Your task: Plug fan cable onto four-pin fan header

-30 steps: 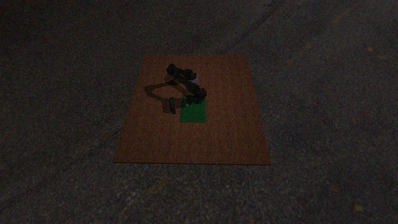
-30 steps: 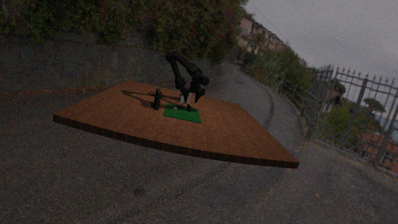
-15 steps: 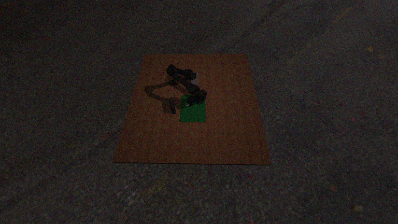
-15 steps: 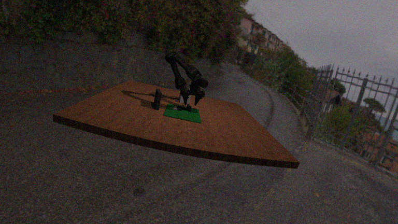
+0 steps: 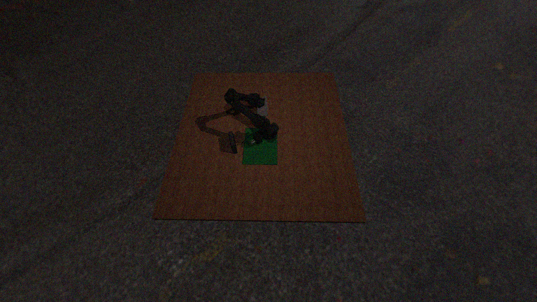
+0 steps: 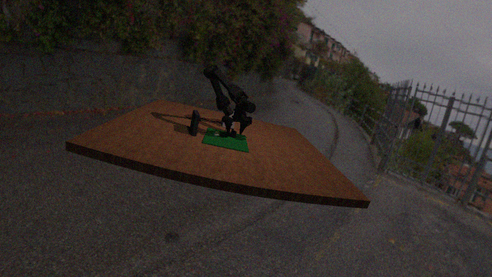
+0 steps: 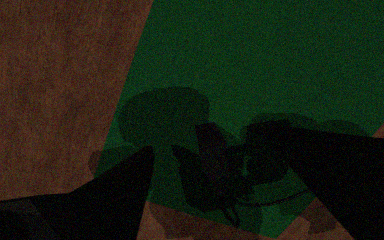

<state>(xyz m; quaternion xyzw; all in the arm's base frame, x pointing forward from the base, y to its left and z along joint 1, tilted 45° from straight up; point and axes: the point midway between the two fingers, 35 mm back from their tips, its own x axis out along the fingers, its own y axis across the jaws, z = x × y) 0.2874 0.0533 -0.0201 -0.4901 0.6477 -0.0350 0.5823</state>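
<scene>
The gripper (image 7: 220, 187) hangs wide and empty over the board (image 7: 280, 60) — the plug (image 7: 212, 170) sits between its fingers

The flat brown platform (image 6: 275, 172) looks like wood, with a fine grain and a matt face; its near edge is darker. The green rectangular board (image 6: 226, 142) on it is smooth, even and matt, like painted plastic. The black jointed arm (image 6: 232, 94) and the black upright fan (image 6: 194, 123) left of the board look like dull hard plastic. The grey ground (image 6: 108, 230) around is rough and grainy, like asphalt.
</scene>
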